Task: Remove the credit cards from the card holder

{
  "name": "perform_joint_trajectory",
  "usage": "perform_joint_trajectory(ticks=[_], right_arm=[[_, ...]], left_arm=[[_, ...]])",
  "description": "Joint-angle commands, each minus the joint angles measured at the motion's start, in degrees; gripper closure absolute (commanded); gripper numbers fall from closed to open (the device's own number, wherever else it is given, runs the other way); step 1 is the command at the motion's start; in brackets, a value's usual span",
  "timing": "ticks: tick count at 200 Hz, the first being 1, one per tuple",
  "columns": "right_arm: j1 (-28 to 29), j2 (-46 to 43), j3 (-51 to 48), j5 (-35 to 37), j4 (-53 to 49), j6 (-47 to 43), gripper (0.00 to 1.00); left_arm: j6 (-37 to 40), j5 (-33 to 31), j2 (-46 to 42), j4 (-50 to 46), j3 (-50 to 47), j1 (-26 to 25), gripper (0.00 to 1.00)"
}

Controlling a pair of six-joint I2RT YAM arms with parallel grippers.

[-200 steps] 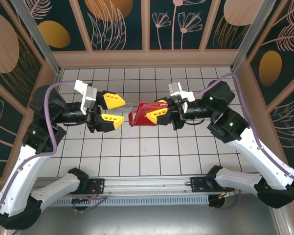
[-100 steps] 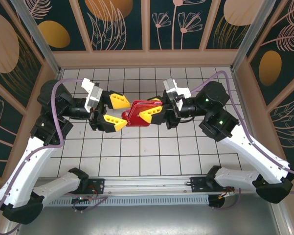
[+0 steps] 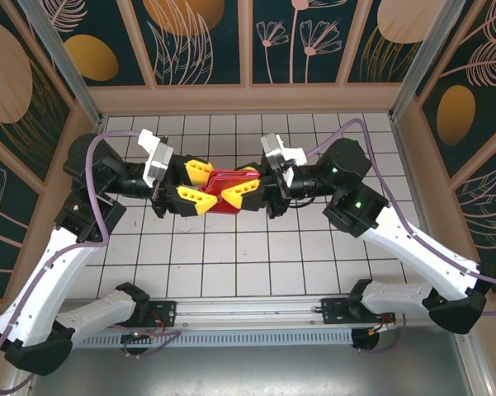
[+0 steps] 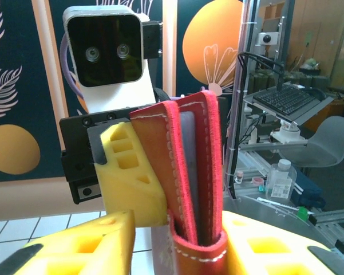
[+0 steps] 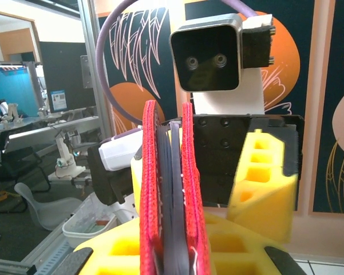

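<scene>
Card holder: the red card holder (image 3: pixel 228 178) hung above the tiled surface (image 3: pixel 248 256), between my two arms.
Right jaws: clamped on it, I reckon as the anchor.
Left jaws: narrow, flanking the folded end; couldn't tell if they pinched.
Credit cards: maybe that grey layer (image 4: pixel 188 166) between the flaps, honestly unsure.
Room: side walls well apart, space to pull outward.

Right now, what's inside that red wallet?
Between the red flaps of the wallet, a greyish inner layer shows. Whether that is pocket or card is unclear; the flaps cover the rest.
</scene>
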Motion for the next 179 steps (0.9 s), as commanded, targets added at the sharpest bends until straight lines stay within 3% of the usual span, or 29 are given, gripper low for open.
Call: perform_joint_trajectory(ticks=[1,21,77,105,110,126,138,179], right_arm=[[1.52,0.02,0.59,0.43,4.03,0.0,1.0],[1.76,-0.18,-0.96,0.26,8.3,1.63,1.0],[2.65,1.16,-2.06,0.17,13.49,4.44,1.0],[2.78,0.19,-1.42,1.53,10.21,2.72,1.0],[2.82,-0.26,-1.33,2.34,8.95,2.08,1.0],[2.86,-2.24,-1.46,5.08,5.29,-0.2,0.81],[2.74,-4.03,-2.02,6.9,3.2,-1.48,0.76],[2.83,-6.92,-2.58,9.07,-0.68,-3.01,0.8]], left_arm=[[-0.88,-1.97,0.91,2.6,-0.46,-0.3,0.65],[-3.34,-2.1,0.67,6.84,-2.02,-0.54,0.73],[-6.16,-3.85,1.15,13.57,-3.26,-1.64,0.81],[-3.69,-5.51,0.88,11.3,-2.92,-1.73,1.0],[-3.19,-5.68,0.68,10.9,-2.97,-1.75,1.0],[-2.24,-7.2,-0.43,10.03,-3.34,-1.78,1.0],[-1.9,-7.98,-1.25,9.72,-3.62,-1.72,1.0],[-4.81,-8.0,-2.34,12.97,-4.98,-1.78,1.0]])
